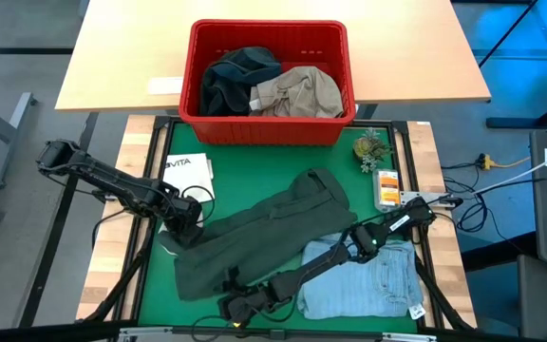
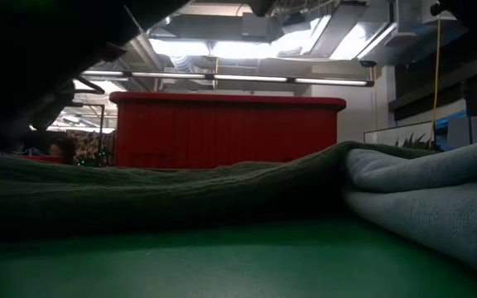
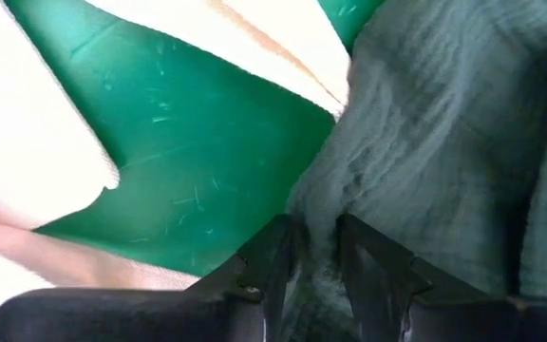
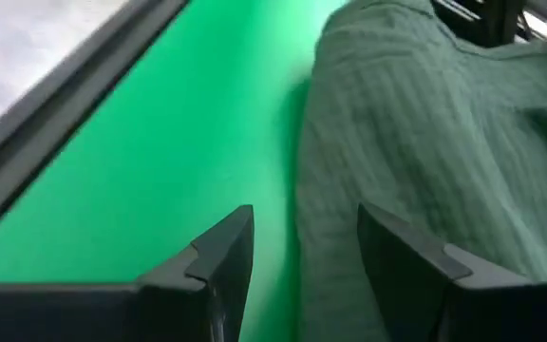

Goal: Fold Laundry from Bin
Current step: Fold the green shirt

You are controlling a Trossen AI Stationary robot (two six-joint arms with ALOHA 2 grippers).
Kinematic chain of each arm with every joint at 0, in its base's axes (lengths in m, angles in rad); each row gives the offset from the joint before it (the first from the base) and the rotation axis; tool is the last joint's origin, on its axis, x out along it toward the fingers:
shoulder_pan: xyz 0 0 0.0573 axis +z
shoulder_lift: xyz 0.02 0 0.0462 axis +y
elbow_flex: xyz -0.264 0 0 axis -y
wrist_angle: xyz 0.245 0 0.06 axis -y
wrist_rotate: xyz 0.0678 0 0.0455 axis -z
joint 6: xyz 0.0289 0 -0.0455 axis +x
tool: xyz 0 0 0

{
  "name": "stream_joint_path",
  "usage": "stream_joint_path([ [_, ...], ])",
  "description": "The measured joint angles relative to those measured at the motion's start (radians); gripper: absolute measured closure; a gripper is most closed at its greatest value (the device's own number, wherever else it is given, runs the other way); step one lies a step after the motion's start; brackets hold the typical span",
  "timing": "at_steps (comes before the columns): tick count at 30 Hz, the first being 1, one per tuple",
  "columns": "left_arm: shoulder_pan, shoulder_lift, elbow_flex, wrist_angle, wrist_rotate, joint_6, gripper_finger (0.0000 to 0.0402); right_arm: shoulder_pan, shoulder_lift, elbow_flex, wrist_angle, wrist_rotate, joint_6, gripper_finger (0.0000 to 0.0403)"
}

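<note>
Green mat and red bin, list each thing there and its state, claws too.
Dark green ribbed cloth garment: spread on the mat, partly over the jeans.
Light blue denim jeans: folded, flat.
Red slotted plastic bin: upright, holding dark and khaki garments.
Left claw: shut on the garment's edge.
Right claw: open, at the garment's edge.

Grey floor (image 1: 27, 57) around a pale wooden table (image 1: 122, 57), bright ceiling lights (image 2: 247, 50) overhead (long strips), cables (image 1: 501, 166) trailing at one side.

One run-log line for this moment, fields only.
left gripper: shut on dark green ribbed cloth garment | right gripper: open at garment's edge | red plastic slotted bin: two pieces inside
</note>
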Motion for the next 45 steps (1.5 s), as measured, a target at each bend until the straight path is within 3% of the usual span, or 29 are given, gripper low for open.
stream_joint_path([
  [11, 0.000, 0.000, 0.000, 0.001, -0.002, 0.000, 0.0310, -0.003, 0.003, 0.000, -0.017, 0.073, 0.023, 0.0213],
  [17, 0.000, 0.000, 0.000, 0.003, 0.000, 0.000, 0.0310, -0.032, 0.000, 0.004, -0.080, 0.011, 0.100, 0.0225],
  [23, 0.001, 0.000, 0.000, 0.004, 0.010, 0.000, 0.0314, -0.036, -0.001, 0.004, -0.081, -0.039, 0.102, 0.0299],
  [28, 0.000, 0.000, 0.008, -0.007, 0.056, -0.001, 0.0360, -0.023, 0.002, 0.000, -0.044, -0.042, 0.098, 0.0390],
  [31, 0.001, 0.000, 0.032, -0.015, 0.057, -0.001, 0.0394, -0.020, 0.002, 0.000, -0.025, -0.049, 0.119, 0.0385],
  [38, 0.001, -0.025, 0.122, -0.085, 0.042, 0.052, 0.0399, -0.020, -0.008, 0.088, -0.118, -0.091, 0.151, 0.0398],
  [45, 0.000, -0.078, 0.161, -0.093, 0.028, 0.051, 0.0401, -0.019, -0.066, 0.094, -0.166, -0.102, 0.155, 0.0399],
])
